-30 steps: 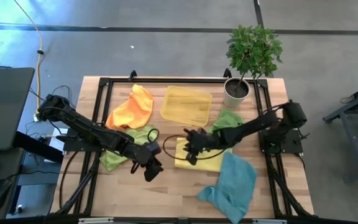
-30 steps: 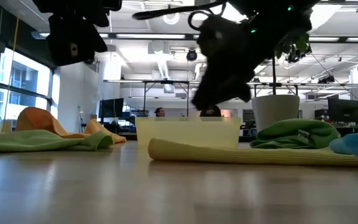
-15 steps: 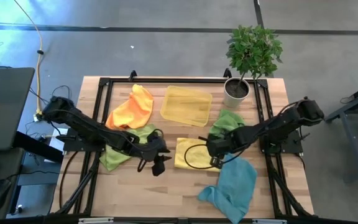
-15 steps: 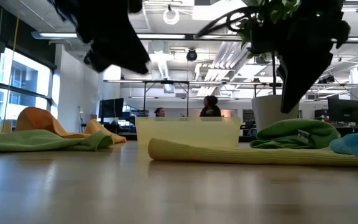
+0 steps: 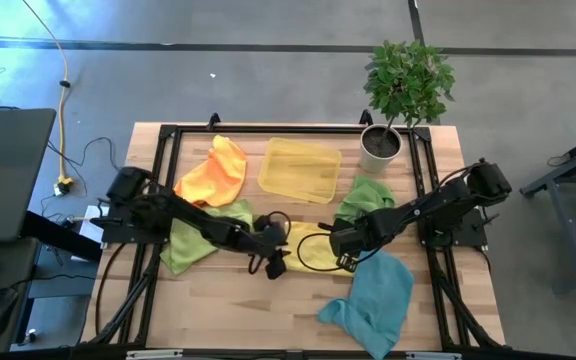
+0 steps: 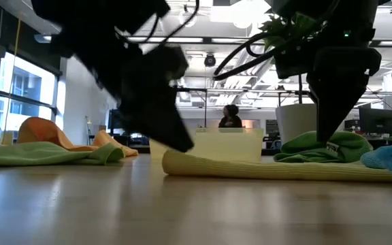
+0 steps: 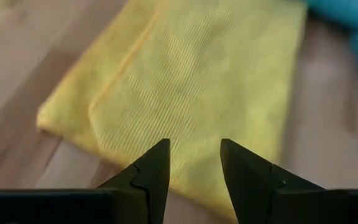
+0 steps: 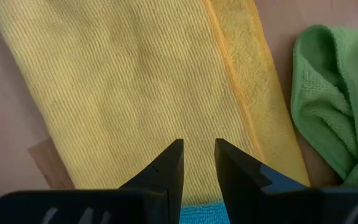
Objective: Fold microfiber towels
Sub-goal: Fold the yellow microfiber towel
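High view: yellow towel [image 5: 313, 250] lies mid-table, long axis left-right, w/ left gripper [image 5: 274, 262] over its left end, right gripper [image 5: 346, 252] over right end, both jaws parted, empty.

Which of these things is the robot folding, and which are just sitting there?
For the job: yellow towel, orange towel, two green towels, blue towel, left claw, right claw.

Just lying about: yellow tray, potted plant.
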Robot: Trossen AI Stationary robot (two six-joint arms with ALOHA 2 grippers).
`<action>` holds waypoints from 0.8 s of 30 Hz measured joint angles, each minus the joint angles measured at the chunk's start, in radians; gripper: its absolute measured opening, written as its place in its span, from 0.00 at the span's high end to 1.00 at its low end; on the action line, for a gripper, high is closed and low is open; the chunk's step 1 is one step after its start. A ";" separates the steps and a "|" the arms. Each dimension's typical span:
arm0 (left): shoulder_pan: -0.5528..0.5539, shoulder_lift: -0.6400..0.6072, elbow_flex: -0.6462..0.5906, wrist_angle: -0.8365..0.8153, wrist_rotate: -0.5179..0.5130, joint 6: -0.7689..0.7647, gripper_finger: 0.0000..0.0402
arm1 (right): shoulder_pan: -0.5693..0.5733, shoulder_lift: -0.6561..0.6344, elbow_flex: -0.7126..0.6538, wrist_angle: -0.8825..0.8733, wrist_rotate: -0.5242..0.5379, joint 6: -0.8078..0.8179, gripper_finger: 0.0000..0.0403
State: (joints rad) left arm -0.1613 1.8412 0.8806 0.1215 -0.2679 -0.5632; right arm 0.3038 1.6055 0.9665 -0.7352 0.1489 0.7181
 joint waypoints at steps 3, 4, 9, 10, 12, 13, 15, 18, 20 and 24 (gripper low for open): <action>0.004 0.020 0.000 -0.036 0.034 0.020 0.67 | 0.000 -0.001 0.000 0.001 0.000 0.000 0.79; 0.004 0.020 0.001 -0.058 0.044 0.029 0.67 | 0.000 -0.001 0.000 0.001 0.000 0.000 0.79; 0.001 -0.005 0.005 -0.193 0.059 0.040 0.67 | 0.000 -0.001 0.000 0.013 0.001 0.000 0.79; 0.001 -0.012 0.005 -0.221 0.059 0.049 0.67 | 0.000 -0.001 0.000 0.018 0.002 0.000 0.79; 0.001 -0.028 0.005 -0.282 0.058 0.069 0.67 | 0.000 -0.001 0.000 0.032 0.004 0.000 0.79; 0.001 -0.036 0.005 -0.315 0.058 0.076 0.67 | -0.001 -0.001 0.000 0.040 0.005 0.000 0.79; 0.001 -0.056 0.004 -0.377 0.059 0.081 0.67 | -0.002 -0.002 0.000 0.058 0.018 0.000 0.79; 0.001 -0.088 0.003 -0.481 0.064 0.079 0.67 | -0.002 -0.002 0.000 0.081 0.044 0.000 0.79; 0.001 -0.109 0.002 -0.552 0.066 0.077 0.67 | -0.003 -0.002 0.000 0.092 0.052 0.000 0.79; 0.001 -0.144 -0.001 -0.685 0.070 0.077 0.67 | -0.003 -0.002 0.000 0.113 0.052 0.000 0.79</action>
State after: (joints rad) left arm -0.1600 1.6976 0.8795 -0.5635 -0.1983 -0.4862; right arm 0.3012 1.6039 0.9665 -0.6223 0.2008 0.7177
